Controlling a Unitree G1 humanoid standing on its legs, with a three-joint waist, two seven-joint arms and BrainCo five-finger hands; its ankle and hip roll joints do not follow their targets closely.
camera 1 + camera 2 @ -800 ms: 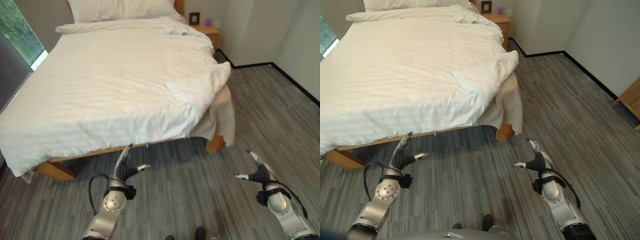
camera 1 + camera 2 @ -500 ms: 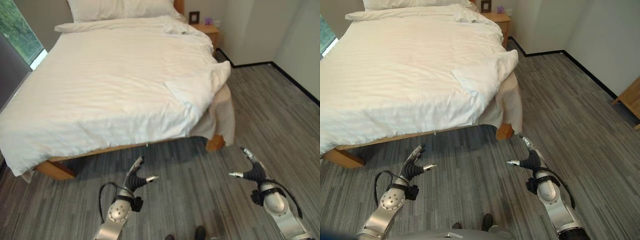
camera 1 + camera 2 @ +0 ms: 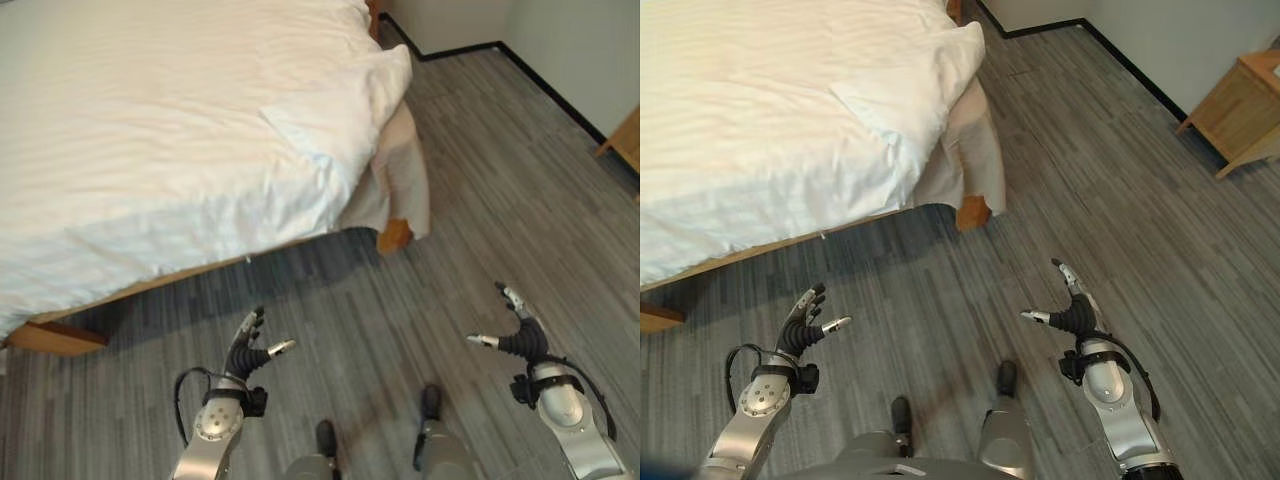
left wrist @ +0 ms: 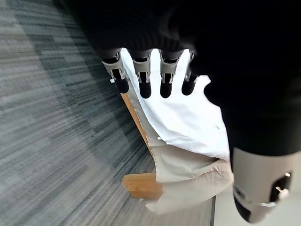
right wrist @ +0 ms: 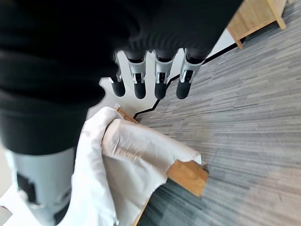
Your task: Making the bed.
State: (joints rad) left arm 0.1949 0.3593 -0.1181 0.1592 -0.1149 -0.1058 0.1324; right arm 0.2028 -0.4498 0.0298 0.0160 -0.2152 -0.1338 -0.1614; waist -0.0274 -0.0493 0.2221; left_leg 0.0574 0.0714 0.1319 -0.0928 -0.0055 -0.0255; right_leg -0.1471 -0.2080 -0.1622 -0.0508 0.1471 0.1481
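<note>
Duvet (image 3: 180,130) droops at the bed's foot corner; both open robot hands, left (image 3: 247,352) and right (image 3: 518,335), should grip its hem evenly.

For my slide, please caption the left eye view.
Both open hands, left and right, above grey floor before white duvet.

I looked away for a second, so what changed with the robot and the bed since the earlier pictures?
Mostly the camera tipped down, so the whole picture shifted. The left hand eased back from the wooden bed frame, nearer the robot. Both it and the right hand stay open, holding nothing. The white duvet lies as before, its corner folded back.
</note>
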